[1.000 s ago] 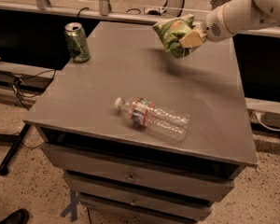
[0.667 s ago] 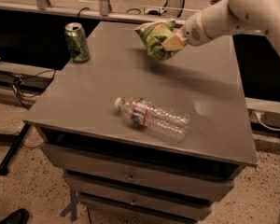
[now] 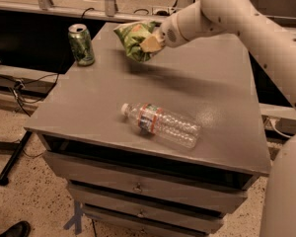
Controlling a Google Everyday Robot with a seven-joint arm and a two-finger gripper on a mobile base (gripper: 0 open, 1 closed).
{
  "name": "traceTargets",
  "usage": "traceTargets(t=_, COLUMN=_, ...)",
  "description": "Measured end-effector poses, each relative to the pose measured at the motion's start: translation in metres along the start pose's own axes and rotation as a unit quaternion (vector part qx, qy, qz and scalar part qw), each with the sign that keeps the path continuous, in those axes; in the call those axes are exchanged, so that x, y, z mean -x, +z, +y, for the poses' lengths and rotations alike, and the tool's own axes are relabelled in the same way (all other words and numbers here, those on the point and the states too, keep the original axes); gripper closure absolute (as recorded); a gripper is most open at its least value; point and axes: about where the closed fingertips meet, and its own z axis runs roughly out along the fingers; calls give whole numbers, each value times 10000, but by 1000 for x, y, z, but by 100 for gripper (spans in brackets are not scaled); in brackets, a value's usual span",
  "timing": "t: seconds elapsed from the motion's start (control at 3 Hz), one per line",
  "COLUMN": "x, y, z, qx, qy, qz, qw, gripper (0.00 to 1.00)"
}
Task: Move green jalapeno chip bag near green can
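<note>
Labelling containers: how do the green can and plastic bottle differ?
The green can stands upright at the far left corner; the plastic bottle lies sideways near the front. The can is opaque, the bottle clear. Neither is held: the gripper, over the table's far side, holds the chip bag.

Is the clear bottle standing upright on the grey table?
No, the bottle lies on its side, while the pincer holds the chip bag above the table beyond it.
</note>
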Motion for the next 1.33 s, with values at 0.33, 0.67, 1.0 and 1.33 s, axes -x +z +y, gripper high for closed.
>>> traceTargets(t=0.33, x=15, y=26, z=15, qx=170, qy=53, qz=-72, qw=9998, gripper=100)
traceTargets(t=0.67, x=23, y=48, z=30, qx=359, qy=163, qz=-120, qw=9992, gripper=100)
traceTargets(t=1.0, x=27, y=66, z=40, qx=482, qy=289, qz=-98, qw=9984, gripper=82)
traceTargets(t=1.33, x=27, y=78, z=47, qx=536, qy=366, qz=-86, qw=9979, gripper=60)
